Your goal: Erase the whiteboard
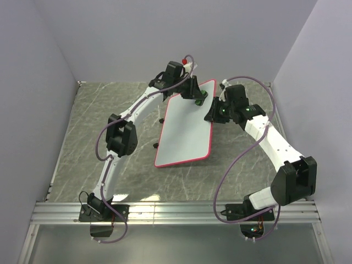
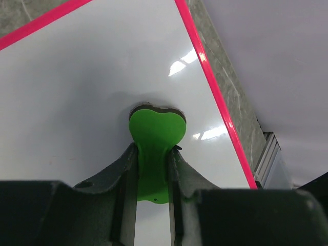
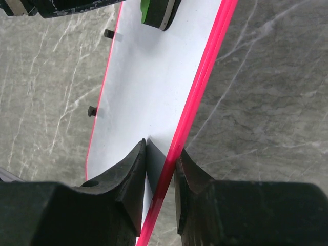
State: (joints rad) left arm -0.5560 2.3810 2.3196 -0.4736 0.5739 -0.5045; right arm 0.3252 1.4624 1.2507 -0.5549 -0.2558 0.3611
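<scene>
Top external view: the whiteboard (image 1: 184, 129) is held tilted mid-table, its right edge raised off the table top, long axis running from near-left to far-right, w/ the grey marbled table (image 1: 93, 115) showing all round it. Both arms are reaching in over its far end.

The left gripper (image 1: 199, 99) is gripping the green eraser (image 2: 156, 134), fingers closed tight on its stem. It's pressing the pad down on the board near the far end, not far from the right rim; the dark felt edge under the green looks to be touching the surface.

The right gripper (image 3: 161, 151) is straddling the pink rim on the right long edge, a bit nearer than the eraser. One finger is sitting on the white face and the other just outside the rim, and they look pinched on it, bracing the board.

Progress, as a judgement: the board is reading clean. No red or other marks are showing in any of the 3 views, only glare spots (the strips hidden under the arms and the pad can't be checked). Black clips (image 3: 92, 110) are sticking out along the left edge. So the wiping is looking done or nearly so. What's probably left is a last pass under the pad, then lifting the eraser off and letting go of the rim.
</scene>
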